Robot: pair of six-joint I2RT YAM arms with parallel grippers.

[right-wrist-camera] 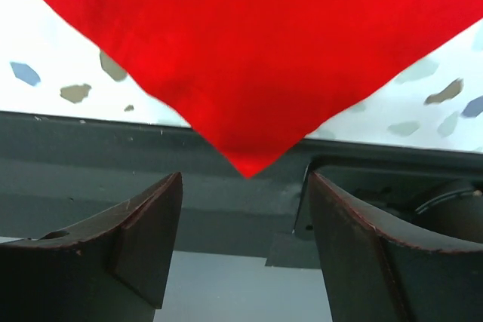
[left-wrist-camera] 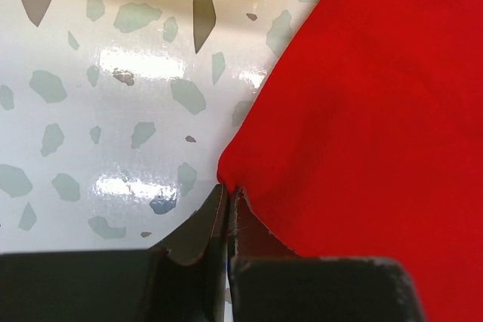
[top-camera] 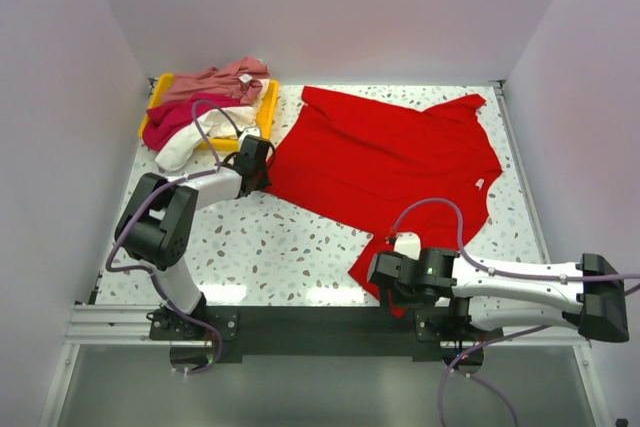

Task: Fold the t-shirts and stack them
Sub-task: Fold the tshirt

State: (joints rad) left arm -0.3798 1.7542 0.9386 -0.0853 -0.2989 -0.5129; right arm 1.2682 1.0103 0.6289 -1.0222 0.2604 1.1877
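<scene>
White walls close in a speckled table [top-camera: 270,247]. A red shirt [top-camera: 390,162] lies spread flat across its middle and right side, its near corner reaching the table's front edge. At the far left, a yellow tray [top-camera: 268,107] holds a heap of three more shirts: a pink shirt [top-camera: 215,82] on top, a crimson shirt [top-camera: 175,119] below it, and a cream shirt [top-camera: 190,142] spilling over the tray's near rim.

The left gripper [left-wrist-camera: 228,201] has its fingers pressed together on the red shirt's left edge, just beside the tray. The right gripper [right-wrist-camera: 245,186] stands with its fingers apart, and the shirt's near corner points down between them. Whether that cloth touches either finger is hard to tell.
</scene>
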